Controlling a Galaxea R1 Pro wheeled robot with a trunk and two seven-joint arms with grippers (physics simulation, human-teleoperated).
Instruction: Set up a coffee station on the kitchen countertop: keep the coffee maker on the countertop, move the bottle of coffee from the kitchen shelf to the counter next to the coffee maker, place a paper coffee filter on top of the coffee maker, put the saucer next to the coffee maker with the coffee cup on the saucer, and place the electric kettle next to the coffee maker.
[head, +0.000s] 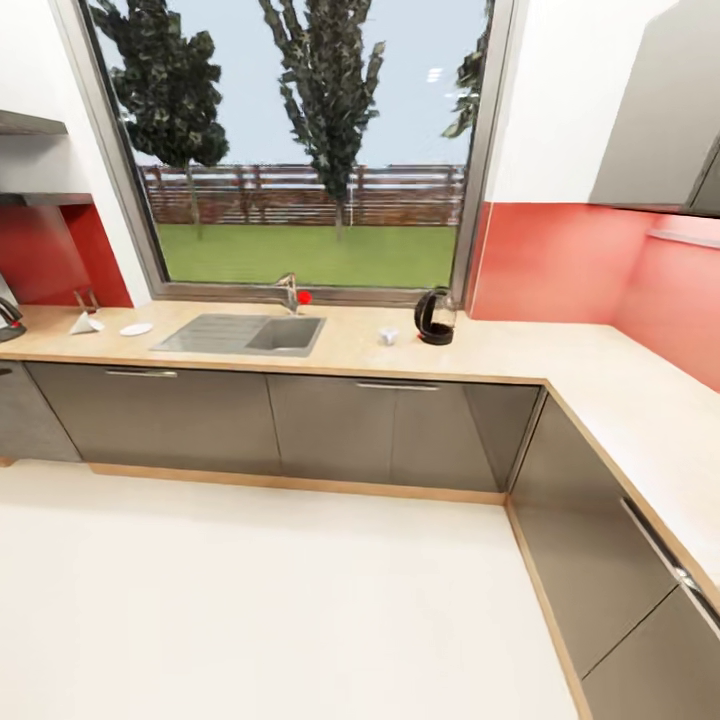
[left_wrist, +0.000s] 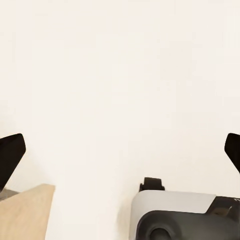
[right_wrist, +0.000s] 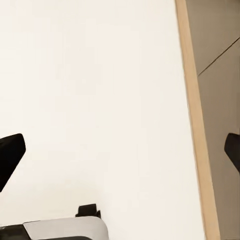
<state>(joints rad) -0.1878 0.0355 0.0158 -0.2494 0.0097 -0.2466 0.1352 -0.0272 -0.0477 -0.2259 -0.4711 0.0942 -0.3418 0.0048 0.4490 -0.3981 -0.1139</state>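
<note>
Pale floor lies nearest; both wrist views look down on it, left jaws wide, right jaws wide, nothing held; beyond, on the desk, right of the sink: coffee cup, then electric kettle; left of the sink: saucer, paper coffee filter.

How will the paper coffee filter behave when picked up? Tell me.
The paper coffee filter is a small white paper cone on the kitchen countertop, so probably very light and floppy. A hard pinch would likely crush it. A push may slide or tip it.
</note>
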